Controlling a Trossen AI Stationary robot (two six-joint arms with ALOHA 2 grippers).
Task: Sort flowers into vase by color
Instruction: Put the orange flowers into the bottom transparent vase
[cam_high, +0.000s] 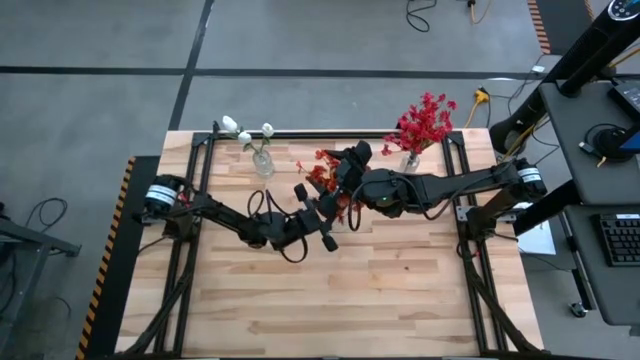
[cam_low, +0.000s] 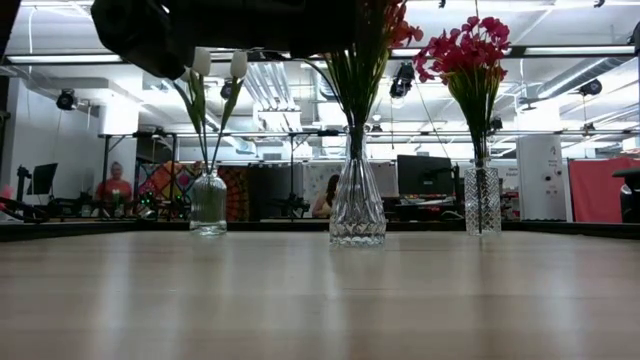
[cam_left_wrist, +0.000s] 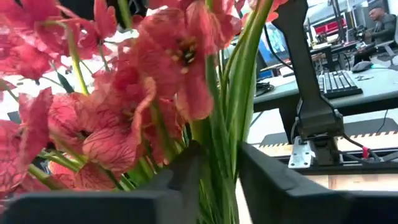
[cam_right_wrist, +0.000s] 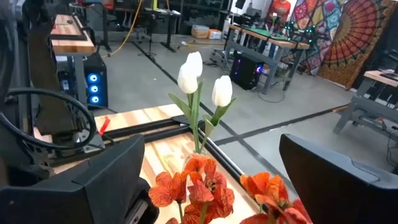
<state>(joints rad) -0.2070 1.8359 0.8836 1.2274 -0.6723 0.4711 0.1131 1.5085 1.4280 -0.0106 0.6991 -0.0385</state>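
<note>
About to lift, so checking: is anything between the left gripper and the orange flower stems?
Nothing visible. In the left wrist view the green stems of the orange flowers already sit between the left gripper's fingers. The right gripper hovers open beside the blooms.

You can't see the middle vase from above: both arms cover it. In the low view, the orange flowers run off the top edge. In the left wrist view, their stems show between the fingers.
</note>
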